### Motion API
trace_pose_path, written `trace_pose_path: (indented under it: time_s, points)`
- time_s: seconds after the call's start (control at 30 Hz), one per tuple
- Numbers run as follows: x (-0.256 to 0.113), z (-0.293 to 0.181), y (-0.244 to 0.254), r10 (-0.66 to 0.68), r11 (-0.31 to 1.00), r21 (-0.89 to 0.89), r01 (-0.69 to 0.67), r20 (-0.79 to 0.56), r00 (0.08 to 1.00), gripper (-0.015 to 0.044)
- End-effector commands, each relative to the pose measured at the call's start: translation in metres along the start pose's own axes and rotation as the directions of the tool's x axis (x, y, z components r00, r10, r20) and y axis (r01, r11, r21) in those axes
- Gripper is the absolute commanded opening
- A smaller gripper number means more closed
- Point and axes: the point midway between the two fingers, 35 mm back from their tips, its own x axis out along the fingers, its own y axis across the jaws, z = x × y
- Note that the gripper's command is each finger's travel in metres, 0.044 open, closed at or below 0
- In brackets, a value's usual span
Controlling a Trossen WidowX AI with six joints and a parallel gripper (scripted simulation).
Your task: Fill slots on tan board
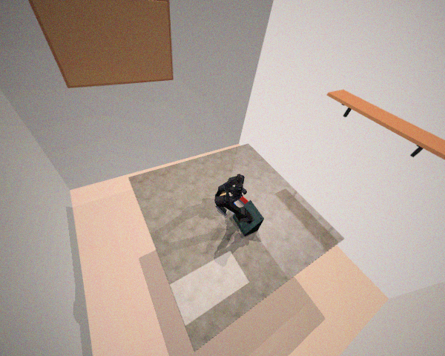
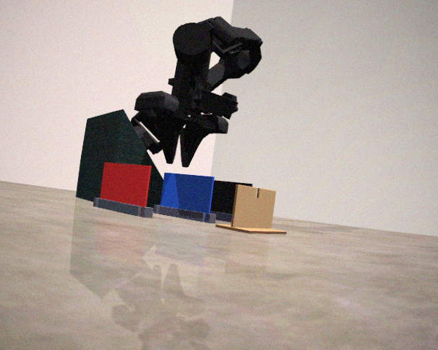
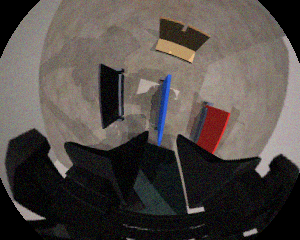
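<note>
A stone-patterned, grey-brown surface [image 1: 169, 195] [image 2: 287, 282] [image 3: 125, 35] lies within a room of pale walls, with a peach floor [image 1: 104, 245] around much of it. In the top view, a brown panel [image 1: 119, 41] is on the wall at 11 o'clock, an orange shelf [image 1: 393, 124] on 2 black brackets is between 2 and 3 o'clock, and a whitish patch [image 1: 211, 287] lies at 6 o'clock. A dark green block [image 1: 255, 214] [image 2: 106, 154] stands beside the black arm [image 1: 225, 201] [image 2: 190, 71].

There are 3 low blue-grey holders, each with 1 upright board. In the wrist view, the black board [image 2: 232, 195] [image 3: 109, 95] is at 10 o'clock in its holder [image 2: 223, 216] [image 3: 121, 95]; the blue board [image 2: 187, 192] [image 3: 164, 107] is near the middle, in its holder [image 2: 179, 212]; the red board [image 1: 244, 200] [image 2: 125, 184] [image 3: 215, 130] is at 3 o'clock in its holder [image 2: 117, 206] [image 3: 202, 122].

The tan board [image 2: 254, 207] [image 3: 182, 37] stands at 1 o'clock on a flat tan foot, its 1 visible slot unfilled at the top edge.

The gripper [image 2: 177, 164] [image 3: 162, 136] points down above the blue board, not touching it. Its fingers are partly open, with nothing between them.
</note>
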Motion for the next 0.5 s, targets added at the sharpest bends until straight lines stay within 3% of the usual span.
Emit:
trace_pose_path:
  time_s: [0.0,0.47]
  points:
    - [0.007,-0.001,0.001,0.005,1.0,0.007,-0.005,0.0,1.0,0.018]
    - [0.029,-0.001,0.001,0.006,1.0,0.007,-0.006,0.001,1.0,0.018]
